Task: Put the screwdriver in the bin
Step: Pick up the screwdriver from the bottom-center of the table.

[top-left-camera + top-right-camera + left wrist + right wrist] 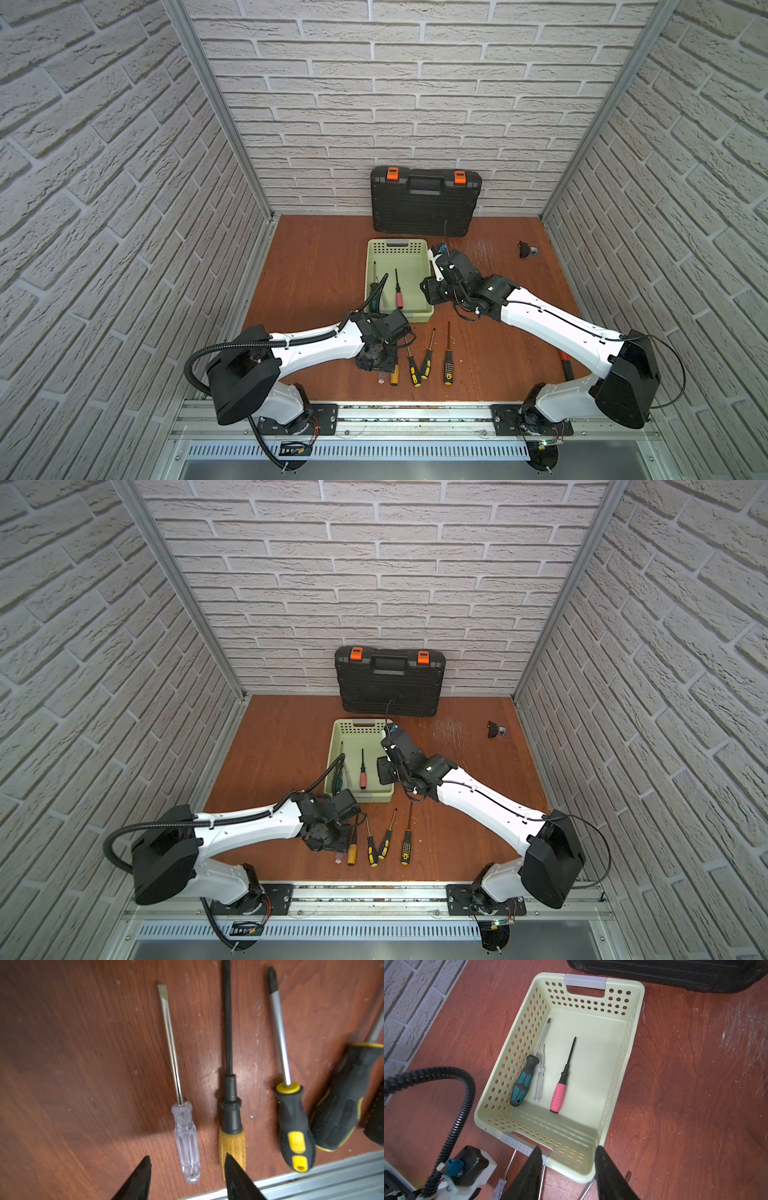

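In both top views the pale green bin (pixel 398 248) (pixel 360 726) stands in the middle of the brown table (pixel 316 274). It is just in front of the black toolcase (pixel 426 203), which leans on the back wall. A pink-handled screwdriver (pixel 399 296) and a teal-handled screwdriver (pixel 376 301) lie inside the bin. Below the bin, a row of screwdrivers (pixel 426 365) lies on the wood. The left gripper (pixel 378 363) points down over the left end of this row, and its own body hides its fingers here. The right gripper (pixel 432 291) hangs at the right rim of the bin.

In the left wrist view the clear-handled screwdriver (pixel 187 1142) lies on the table at the centre, outside the bin, with its flat tip toward the upper edge. To its right lie an orange-handled screwdriver (pixel 231 1142) and a black-and-yellow screwdriver (pixel 293 1126). The two black fingertips (pixel 143 1176) of the left gripper enter at the lower edge, moderately apart. One stands on each side of the end of the clear handle, with a gap, so nothing is gripped.

In the right wrist view the bin holds three tools: the teal one, a small clear screwdriver (pixel 538 1080) and the pink one. The fingers (pixel 533 1167) of the right gripper stand moderately apart and empty, in front of the near end wall of the bin.
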Tool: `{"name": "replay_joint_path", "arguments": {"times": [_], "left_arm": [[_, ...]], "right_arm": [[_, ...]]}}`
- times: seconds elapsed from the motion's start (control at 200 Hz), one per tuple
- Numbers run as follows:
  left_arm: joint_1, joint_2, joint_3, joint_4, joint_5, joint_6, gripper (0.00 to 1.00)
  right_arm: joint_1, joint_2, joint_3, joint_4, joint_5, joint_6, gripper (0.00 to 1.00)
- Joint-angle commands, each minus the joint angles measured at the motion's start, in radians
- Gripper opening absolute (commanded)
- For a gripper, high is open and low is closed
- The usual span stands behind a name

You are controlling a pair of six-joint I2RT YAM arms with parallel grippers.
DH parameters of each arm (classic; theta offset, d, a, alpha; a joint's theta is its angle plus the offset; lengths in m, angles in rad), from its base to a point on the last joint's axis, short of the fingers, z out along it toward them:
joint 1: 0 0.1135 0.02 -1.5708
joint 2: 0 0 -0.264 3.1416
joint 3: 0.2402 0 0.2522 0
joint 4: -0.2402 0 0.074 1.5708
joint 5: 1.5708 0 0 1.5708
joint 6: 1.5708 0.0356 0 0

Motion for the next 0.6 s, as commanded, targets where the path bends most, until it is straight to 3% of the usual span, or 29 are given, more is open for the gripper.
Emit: {"name": "replay_joint_path", "arguments": {"times": [0.0, 0.19, 0.595], "left_arm": [[-0.002, 0.015, -0.003, 0.043, -0.007, -0.02, 0.54], [0.0, 0.04, -0.02, 0.076, 0.001, -0.025, 0.48], [0.024, 0.078, -0.085, 0.125, 0.025, -0.034, 0.45]], "right_arm": [[-0.003, -0.034, -0.033, 0.046, 0.008, 0.024, 0.44], [-0.003, -0.041, -0.078, 0.077, -0.024, 0.065, 0.44], [-0.003, -0.033, -0.072, 0.083, -0.026, 0.063, 0.43]]}}
